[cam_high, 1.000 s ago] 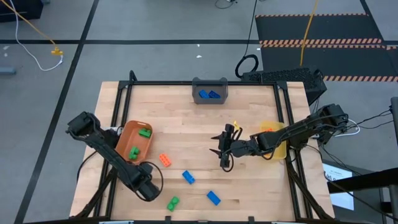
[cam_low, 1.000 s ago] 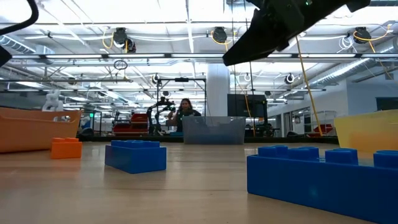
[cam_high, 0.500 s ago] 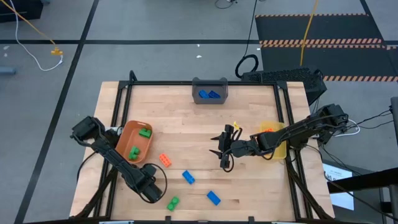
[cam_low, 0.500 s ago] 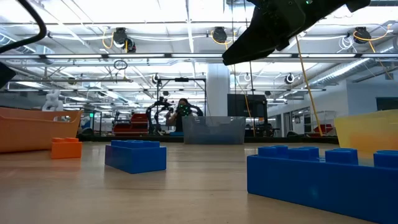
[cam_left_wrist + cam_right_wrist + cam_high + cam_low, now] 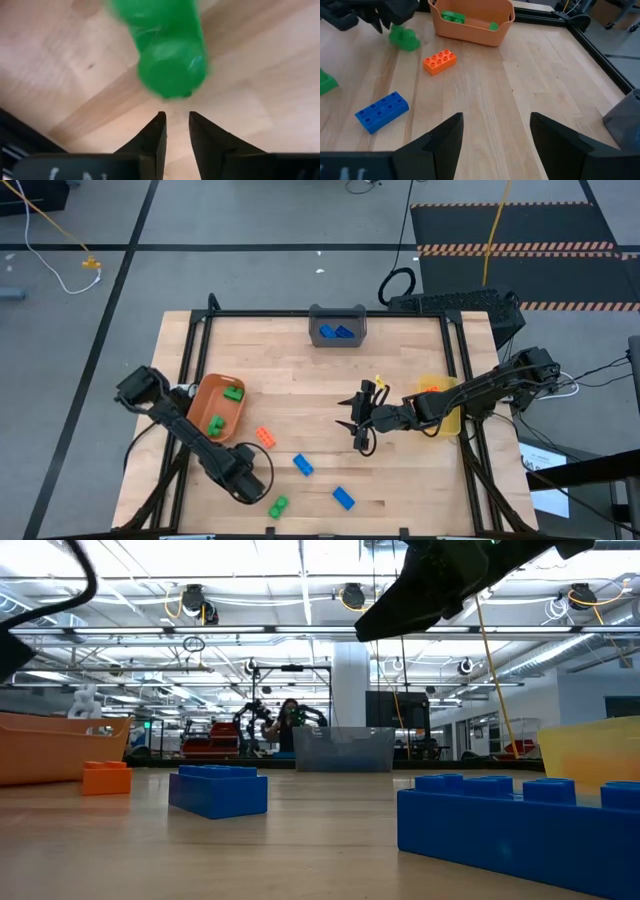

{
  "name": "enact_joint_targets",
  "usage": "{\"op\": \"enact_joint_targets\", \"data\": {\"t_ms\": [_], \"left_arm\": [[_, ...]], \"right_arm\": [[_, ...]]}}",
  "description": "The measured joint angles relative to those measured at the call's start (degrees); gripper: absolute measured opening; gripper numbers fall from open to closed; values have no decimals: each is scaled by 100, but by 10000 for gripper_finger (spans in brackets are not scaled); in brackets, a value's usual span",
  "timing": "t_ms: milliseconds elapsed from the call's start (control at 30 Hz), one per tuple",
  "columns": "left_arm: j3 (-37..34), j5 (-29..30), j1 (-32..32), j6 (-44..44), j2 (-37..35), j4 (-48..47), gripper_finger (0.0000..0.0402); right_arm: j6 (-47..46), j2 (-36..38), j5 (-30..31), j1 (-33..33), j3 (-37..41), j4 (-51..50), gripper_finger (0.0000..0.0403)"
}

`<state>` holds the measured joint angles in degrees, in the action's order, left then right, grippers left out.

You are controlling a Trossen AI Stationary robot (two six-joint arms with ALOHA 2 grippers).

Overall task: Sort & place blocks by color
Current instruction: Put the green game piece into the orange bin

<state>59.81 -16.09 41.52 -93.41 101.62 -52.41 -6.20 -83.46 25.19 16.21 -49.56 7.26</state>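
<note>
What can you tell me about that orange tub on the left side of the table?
The orange bin is a rounded, smooth plastic tub with an open top, standing upright on the wooden table near its left edge. Two green blocks lie inside it. The left arm runs past its outer side; whether they touch cannot be told. An orange block lies on the table close beside it.

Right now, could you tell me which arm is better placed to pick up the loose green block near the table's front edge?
Left, probably. The left gripper sits right beside the green block, fingers nearly closed; the right gripper waits mid-table, farther away.
</note>
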Motion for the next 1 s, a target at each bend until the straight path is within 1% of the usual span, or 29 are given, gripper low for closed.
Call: {"op": "enact_joint_targets", "data": {"t_ms": [200,333,433,533,600,667,733,833,1000], "left_arm": [[357,-3,-131,586,-1,-26,126],[784,43,-144,1222,-2,-562,154],[1161,383,-133,1653,-2,-1289,173],[1445,803,-94,1809,-8,-1824,191],[1476,1046,-88,1575,-10,-1957,206],[1388,1210,-90,1071,-10,-1961,222],[1256,1187,-120,596,-10,-1884,240],[1057,1029,-178,51,-6,-1557,269],[1015,1085,-220,-413,-6,-1362,312]], "right_arm": [[0,0,-2,0,0,3,222],[0,0,-2,0,0,3,222],[0,0,-2,0,0,3,222],[-3,0,-5,0,0,5,222],[-12,0,-22,0,0,19,222],[-19,0,-132,0,0,29,222],[-50,0,-267,2,0,52,222],[-57,0,-308,4,0,118,222],[-50,0,-307,2,0,114,222]]}}
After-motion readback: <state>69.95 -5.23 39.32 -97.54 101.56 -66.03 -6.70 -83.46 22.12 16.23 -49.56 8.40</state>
